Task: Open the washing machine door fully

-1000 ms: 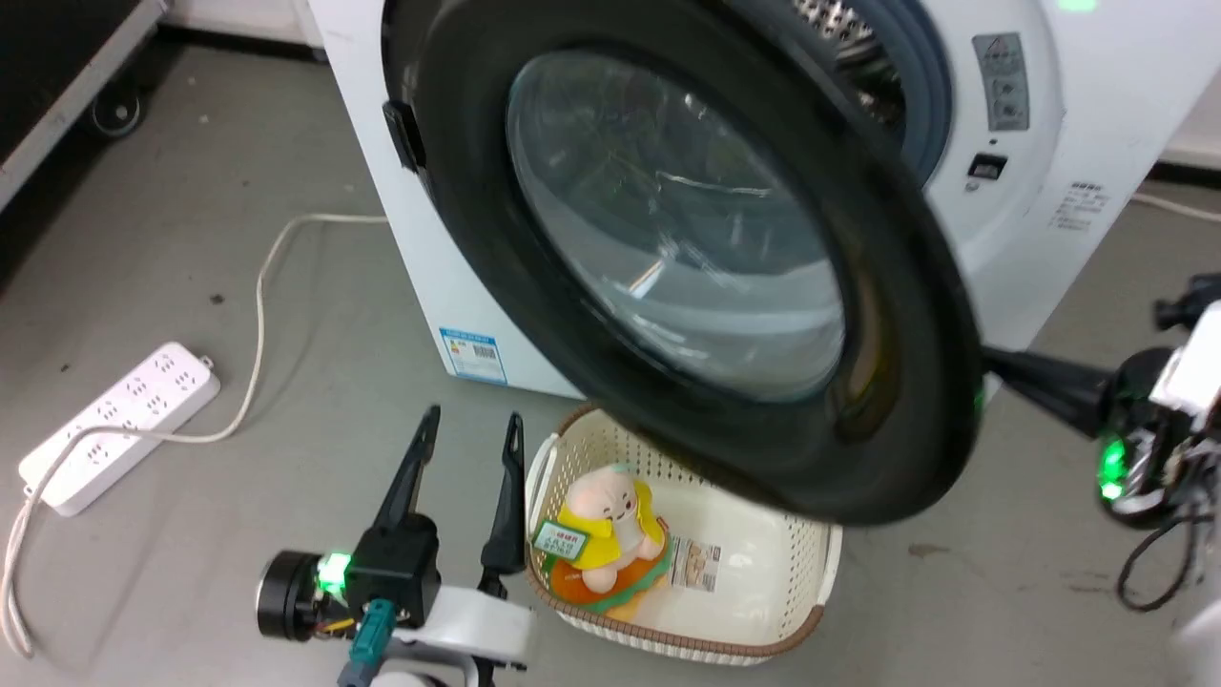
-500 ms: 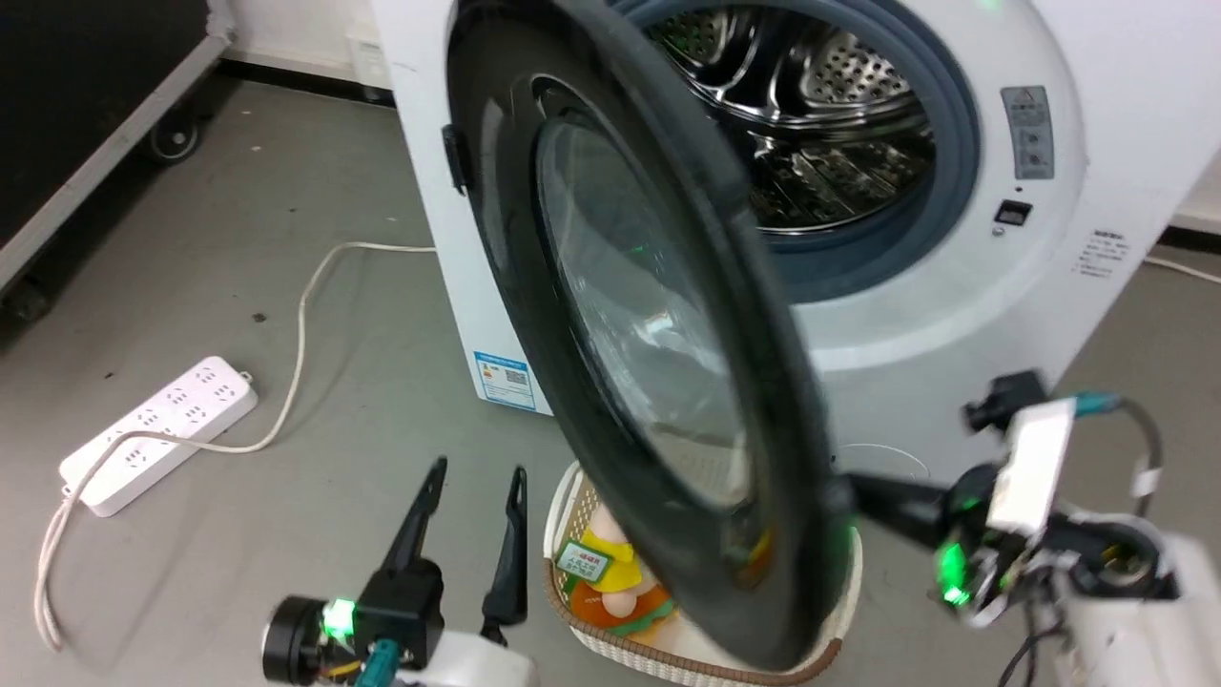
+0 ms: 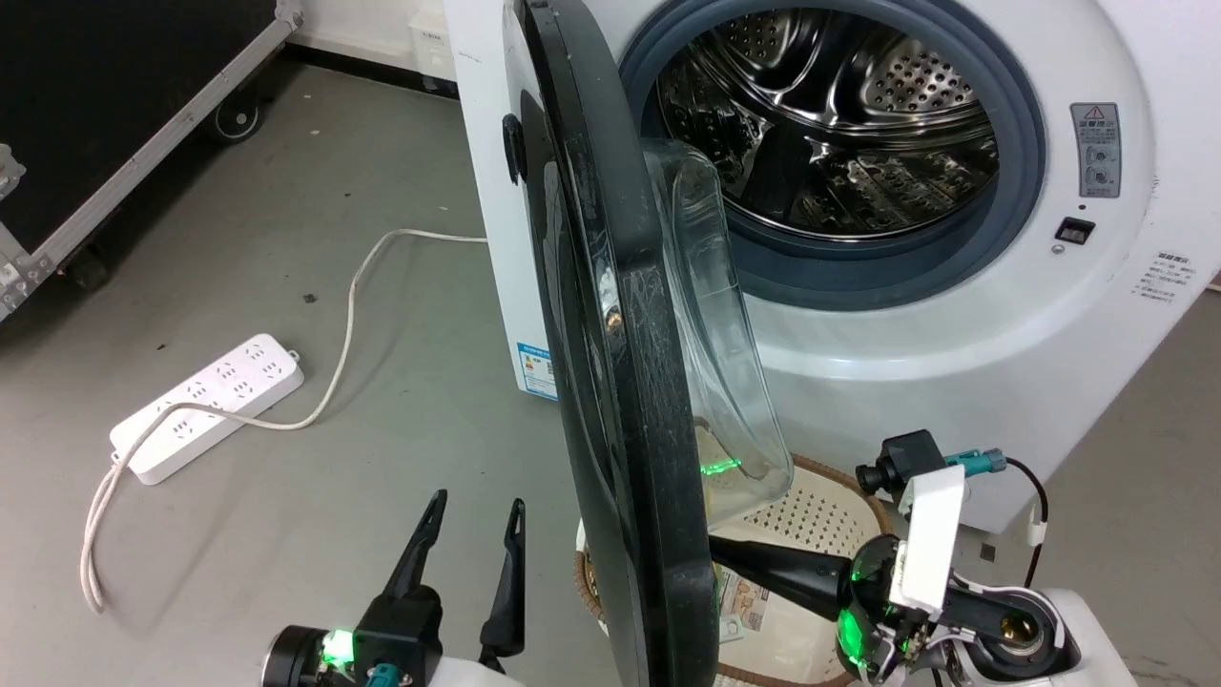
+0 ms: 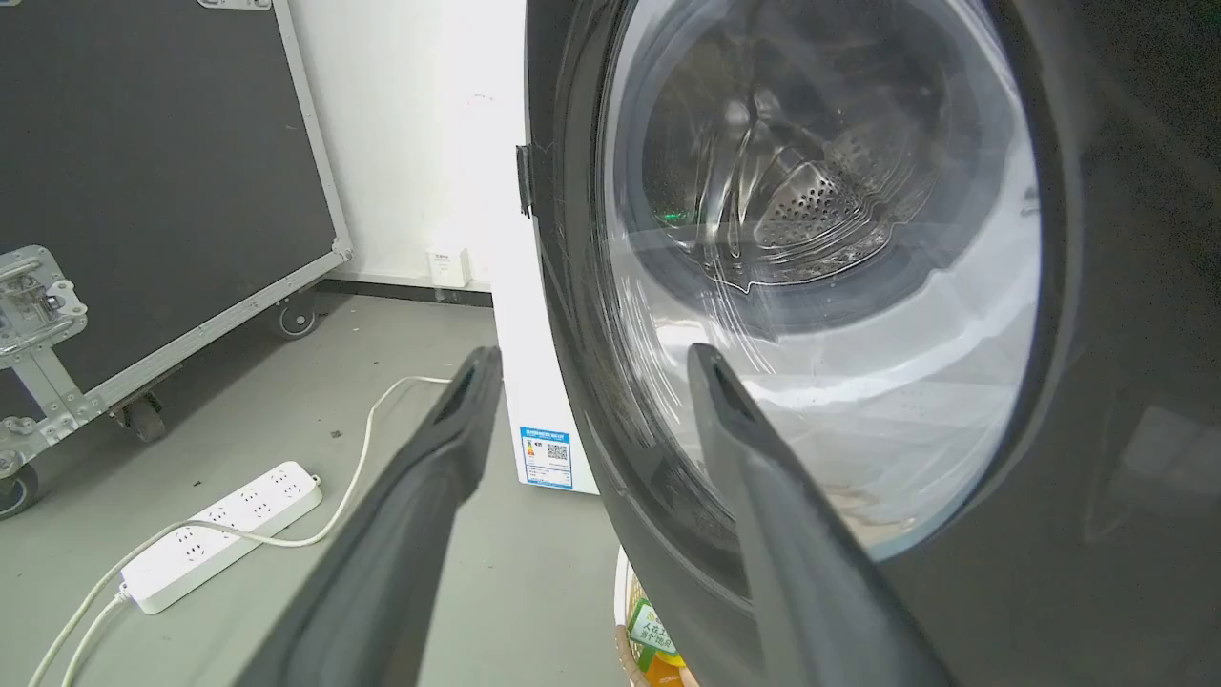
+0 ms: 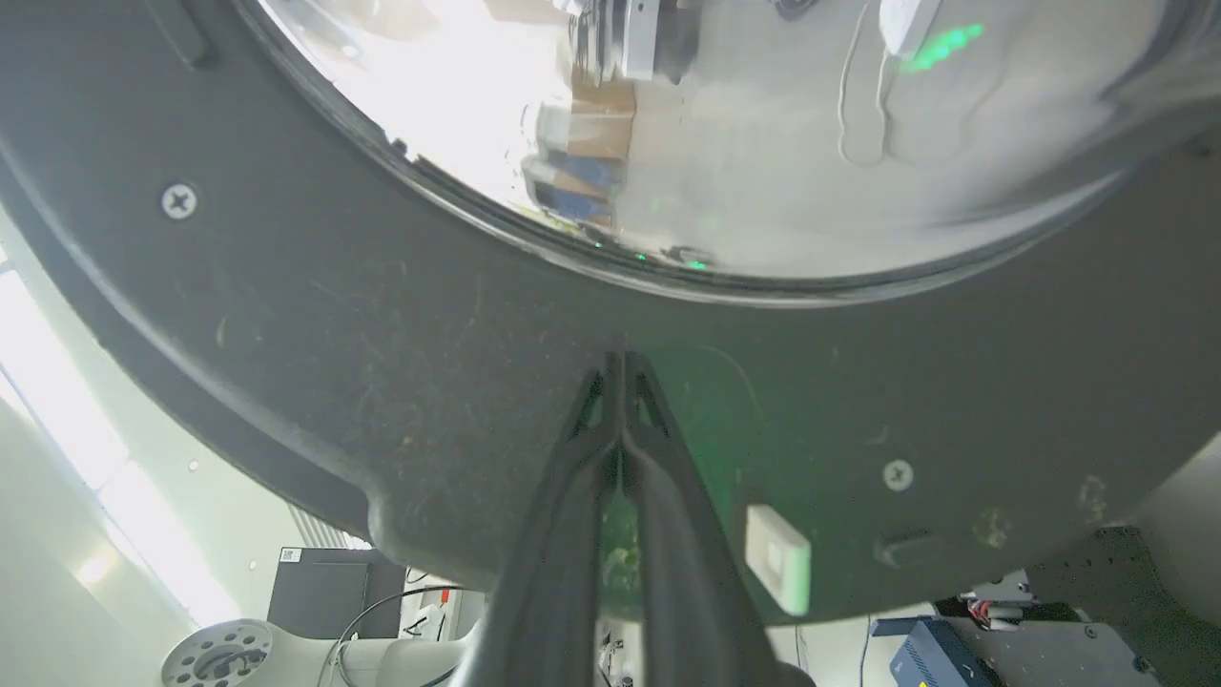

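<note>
1. Washing machine door (image 3: 630, 382), in the head view, stood edge-on and about square to the front of the washing machine (image 3: 954, 363), leaving the steel drum (image 3: 839, 124) fully bare. I judged the opening mostly done, with only the last swing toward the machine's side left. The right gripper (image 3: 734, 558) had its fingers pressed together and held nothing. It reached across low down, with the door's inner face straight ahead of its tips, which were hidden behind the door's edge. A basket (image 3: 830, 506) lay just beneath that gripper. The left gripper (image 3: 477, 501) hovered low with its fingers spread and empty. The door was near on its right but apart from it, and a power strip (image 3: 210, 401) lay well off to its left.

2. In the left wrist view, the left gripper (image 4: 593, 358) pointed forward with wide-open fingers that held nothing. The door (image 4: 1097, 382) rose ahead and to its right, with the glass window (image 4: 830, 286) beyond its right finger. I could see no contact.

3. In the right wrist view, the right gripper (image 5: 620, 358) was shut to a single point. Its tips seemed to rest on the door's (image 5: 382, 382) dark inner frame, with the glass bulge just beyond them. It looked like a push, not a grip.
</note>
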You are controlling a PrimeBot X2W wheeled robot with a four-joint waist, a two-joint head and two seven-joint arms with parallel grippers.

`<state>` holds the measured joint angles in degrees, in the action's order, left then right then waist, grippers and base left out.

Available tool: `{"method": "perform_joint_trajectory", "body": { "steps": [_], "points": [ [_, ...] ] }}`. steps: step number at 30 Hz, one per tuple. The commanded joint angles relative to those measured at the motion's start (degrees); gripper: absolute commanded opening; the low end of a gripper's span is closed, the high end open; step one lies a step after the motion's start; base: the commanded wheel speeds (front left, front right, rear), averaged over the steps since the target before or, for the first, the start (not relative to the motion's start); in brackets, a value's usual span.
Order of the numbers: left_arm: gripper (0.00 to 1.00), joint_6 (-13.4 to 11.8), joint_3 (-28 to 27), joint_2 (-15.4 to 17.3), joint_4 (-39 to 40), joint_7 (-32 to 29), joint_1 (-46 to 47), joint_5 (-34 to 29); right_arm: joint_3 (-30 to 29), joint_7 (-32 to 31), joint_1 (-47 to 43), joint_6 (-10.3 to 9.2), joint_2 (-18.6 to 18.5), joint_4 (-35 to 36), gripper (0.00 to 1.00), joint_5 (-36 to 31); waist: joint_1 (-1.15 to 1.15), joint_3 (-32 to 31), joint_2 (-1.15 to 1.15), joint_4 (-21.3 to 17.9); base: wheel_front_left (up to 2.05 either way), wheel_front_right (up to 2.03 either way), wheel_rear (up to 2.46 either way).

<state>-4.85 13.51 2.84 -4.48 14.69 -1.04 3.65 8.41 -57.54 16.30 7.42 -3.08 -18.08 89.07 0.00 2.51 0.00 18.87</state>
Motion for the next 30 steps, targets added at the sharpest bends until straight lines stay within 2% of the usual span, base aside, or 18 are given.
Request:
{"method": "perform_joint_trajectory", "body": {
  "steps": [1, 5, 6, 7, 9, 10, 11, 13, 14, 15, 18, 21, 25, 30],
  "points": [
    [1.0, 0.2, -0.4, 0.2, -0.2, 0.3, 0.0, 0.0, 0.4, 0.9, -1.1, 0.07, 0.2, 0.3, 0.0, 0.5, 0.0, -0.1, 0.0, -0.3, 0.0, 0.0, 0.0],
    [1.0, 0.3, -0.8, 0.2, -0.2, 0.3, 0.2, 0.2, -0.3, 3.4, -0.9, 0.07, -0.2, 1.4, 0.0, -1.3, 0.0, -0.4, 0.0, -1.1, 0.0, 0.0, 0.0],
    [1.0, 0.3, -1.2, 0.2, 0.0, 0.3, 0.2, 0.4, -1.6, 6.8, -0.7, 0.07, -1.0, 3.3, 1.0, -4.2, 0.0, -0.5, 0.0, -1.8, 0.0, 0.0, 0.0],
    [1.0, 0.3, -1.2, 0.2, 0.0, 0.3, 0.2, 0.4, -1.6, 6.8, -0.7, 0.07, -1.0, 3.3, 1.0, -4.2, 0.0, -0.5, 0.0, -1.8, 0.0, 0.0, 0.0],
    [1.0, 0.4, -2.1, 0.2, 0.2, 0.3, -0.1, 0.8, -4.1, 12.7, -0.8, 0.07, -2.3, 7.9, 1.0, -9.3, 0.0, -0.8, 0.0, -3.3, 0.0, 0.0, 0.0],
    [1.0, 0.4, -2.1, 0.2, 0.2, 0.3, -0.1, 0.8, -4.1, 12.7, -0.8, 0.07, -2.3, 7.9, 1.0, -9.3, 0.0, -0.8, 0.0, -3.3, 0.0, 0.0, 0.0],
    [1.0, 0.5, -2.3, 0.2, 0.2, 0.3, -0.2, 0.9, -4.8, 15.3, -0.9, 0.07, -3.0, 10.2, 1.0, -11.9, 0.0, -0.7, 0.0, -3.8, 0.0, 0.0, 0.0],
    [1.0, 0.5, -3.1, 0.2, 0.3, 0.3, -0.2, 1.0, -5.4, 22.3, -1.5, 0.07, -5.2, 15.6, 1.0, -19.1, 0.0, -0.6, 0.0, -4.8, 0.0, 0.0, 0.0],
    [1.0, 0.4, -4.2, 0.3, 0.3, 0.3, -0.4, 1.3, -3.7, 29.4, -3.0, 0.07, -7.9, 20.0, 1.0, -27.1, 0.0, -0.8, 0.0, -6.1, 0.0, 0.0, 0.0],
    [1.0, 0.4, -4.2, 0.3, 0.3, 0.3, -0.4, 1.3, -3.7, 29.4, -3.0, 0.07, -7.9, 20.0, 1.0, -27.1, 0.0, -0.8, 0.0, -6.1, 0.0, 0.0, 0.0],
    [1.0, 0.7, -5.5, 0.5, 0.4, 0.3, -0.5, 1.5, -1.3, 41.7, -6.2, 0.07, -11.9, 22.4, 1.0, -37.8, 0.0, -1.1, 0.0, -7.8, 0.0, 0.0, 0.0],
    [1.0, 1.2, -6.5, 0.9, 0.4, 0.3, -0.9, 1.5, -1.9, 53.1, -9.4, 0.07, -13.5, 20.7, 1.0, -46.4, 0.0, -1.6, 0.0, -9.4, 0.0, 0.0, 0.0],
    [1.0, 2.1, -7.7, 1.4, 0.3, 0.3, -2.1, 1.7, -5.2, 64.5, -12.7, 0.07, -11.9, 17.5, 1.0, -56.4, 0.0, -1.8, 0.0, -11.6, 0.0, 0.0, 0.0],
    [1.0, 3.1, -8.5, 1.8, 0.9, 0.3, -3.2, 1.5, -10.0, 70.3, -17.1, 0.07, -7.3, 14.9, 1.0, -66.3, 0.0, -2.0, 0.0, -13.1, 0.0, 0.0, 0.0]
  ]
}}
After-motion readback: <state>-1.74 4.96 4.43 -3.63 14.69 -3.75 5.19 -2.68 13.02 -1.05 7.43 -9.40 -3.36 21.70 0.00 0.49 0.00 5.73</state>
